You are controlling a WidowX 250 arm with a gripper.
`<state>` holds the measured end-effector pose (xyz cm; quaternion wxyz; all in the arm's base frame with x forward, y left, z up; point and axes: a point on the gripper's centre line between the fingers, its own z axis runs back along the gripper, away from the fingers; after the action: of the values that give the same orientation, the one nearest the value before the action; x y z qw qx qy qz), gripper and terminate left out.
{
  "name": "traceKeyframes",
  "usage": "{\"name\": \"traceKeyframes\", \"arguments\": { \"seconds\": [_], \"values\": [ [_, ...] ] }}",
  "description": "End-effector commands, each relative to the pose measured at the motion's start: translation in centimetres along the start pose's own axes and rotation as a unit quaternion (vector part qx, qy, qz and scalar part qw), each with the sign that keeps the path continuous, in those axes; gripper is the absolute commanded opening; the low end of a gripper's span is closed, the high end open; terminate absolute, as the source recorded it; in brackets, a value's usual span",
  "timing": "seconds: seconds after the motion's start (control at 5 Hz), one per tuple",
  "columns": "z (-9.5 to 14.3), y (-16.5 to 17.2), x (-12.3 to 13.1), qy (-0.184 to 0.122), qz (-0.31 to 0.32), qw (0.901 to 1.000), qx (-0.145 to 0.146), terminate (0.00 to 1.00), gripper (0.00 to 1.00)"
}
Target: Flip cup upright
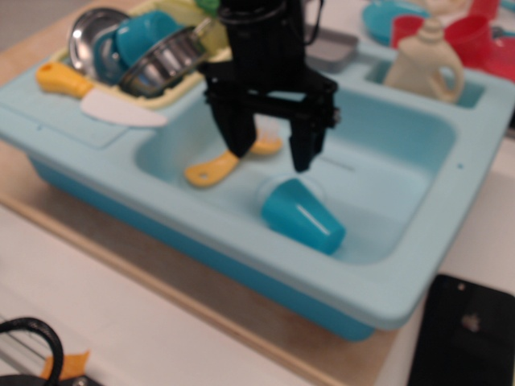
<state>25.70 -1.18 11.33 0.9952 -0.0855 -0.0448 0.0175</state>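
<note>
The teal-blue cup (299,215) lies on its side in the light blue sink basin (386,161), with its rim toward the left and its base toward the lower right. My black gripper (269,159) hangs open just above the cup's rim end. Its left finger (238,137) is in front of the yellow brush (216,166) and its right finger (303,145) is above the cup. The fingers hold nothing. The frame is blurred.
A yellow rack at the back left holds steel bowls (157,58) and another teal cup (141,39). A yellow-handled toy knife (96,95) lies on the sink's left ledge. A cream bottle (425,58) and red cups (467,36) stand at the back right. A black phone (463,334) lies at the front right.
</note>
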Motion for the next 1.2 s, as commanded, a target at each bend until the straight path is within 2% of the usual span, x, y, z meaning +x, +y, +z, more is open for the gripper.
{"name": "traceKeyframes", "arguments": {
  "seconds": [0.0,0.4,1.0],
  "values": [
    [-0.6,0.8,0.4,0.011,0.025,0.9977,-0.063,0.0,1.0],
    [-2.1,0.4,0.5,0.034,0.027,0.9929,-0.111,0.0,1.0],
    [-3.3,-1.8,0.4,0.038,0.037,0.9869,-0.153,0.0,1.0]
  ]
}}
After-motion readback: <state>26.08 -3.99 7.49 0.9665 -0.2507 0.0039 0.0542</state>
